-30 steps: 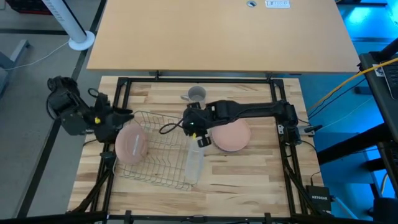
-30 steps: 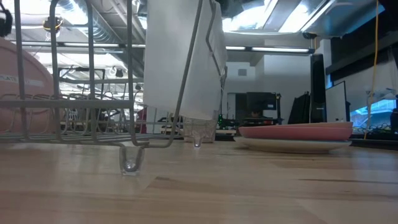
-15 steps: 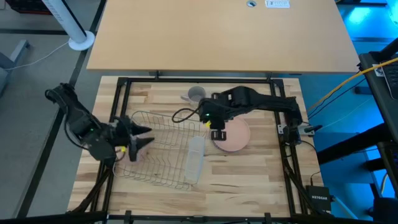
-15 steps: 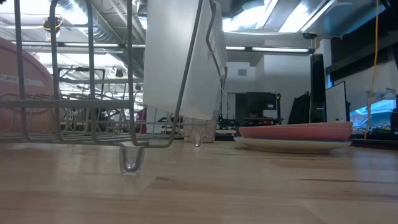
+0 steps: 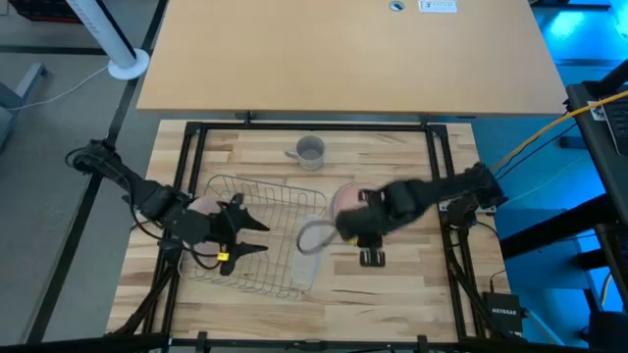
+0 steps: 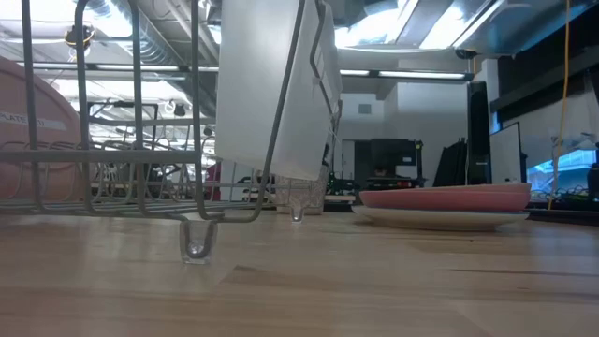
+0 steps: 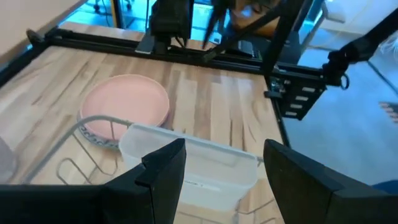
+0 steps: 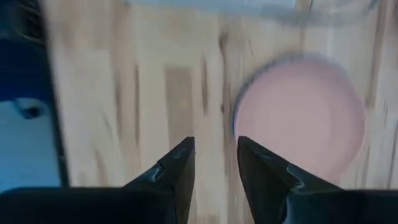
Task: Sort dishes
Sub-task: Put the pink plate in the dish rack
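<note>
One salmon-pink plate stands on edge in the wire rack at its left end; the low view shows this plate behind the wires. A second pink plate lies on a patterned plate on the table right of the rack, and the two stacked plates show in the low view. My left gripper hovers open over the rack, pointing toward the table's right. My right gripper hangs open, pointing down, just near of the stacked plates, which its arm partly hides.
A translucent white container leans in the rack's right end. A grey mug stands at the far middle. A black frame borders the table. Bare wood lies along the near edge and right of the plates.
My left gripper has swung from the table's left edge rightward over the rack, rolling as it went. My right gripper has left the rack's right end, gone toward the right and near edges, risen a little and turned. Neither has opened or shut. The plates have stayed put.
</note>
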Controlling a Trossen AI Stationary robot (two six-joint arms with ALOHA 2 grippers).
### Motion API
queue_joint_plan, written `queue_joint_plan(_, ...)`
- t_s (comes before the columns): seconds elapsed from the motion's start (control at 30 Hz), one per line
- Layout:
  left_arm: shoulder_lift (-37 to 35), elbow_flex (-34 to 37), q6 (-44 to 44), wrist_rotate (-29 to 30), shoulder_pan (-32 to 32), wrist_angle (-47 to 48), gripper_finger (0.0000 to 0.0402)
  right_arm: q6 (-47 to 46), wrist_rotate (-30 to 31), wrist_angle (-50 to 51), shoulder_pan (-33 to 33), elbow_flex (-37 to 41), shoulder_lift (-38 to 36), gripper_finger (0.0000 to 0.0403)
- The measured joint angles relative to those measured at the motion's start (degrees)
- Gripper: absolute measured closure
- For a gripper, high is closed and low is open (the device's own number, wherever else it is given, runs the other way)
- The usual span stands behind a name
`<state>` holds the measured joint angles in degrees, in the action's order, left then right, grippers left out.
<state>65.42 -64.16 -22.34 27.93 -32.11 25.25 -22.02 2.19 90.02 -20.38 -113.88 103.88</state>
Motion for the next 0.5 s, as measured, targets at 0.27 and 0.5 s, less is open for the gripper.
queue_joint_plan(0.27,-0.3,0.0,6.7,-1.0,3.2,0.0,0.0194,-15.0,8.6,-0.8,-6.0,18.7,-0.1,0.0276)
queue_joint_plan(0.5,-0.3,0.0,8.2,-1.0,5.4,0.0,0.0194,-11.7,6.2,-10.0,-3.9,31.8,-0.1,0.0276)
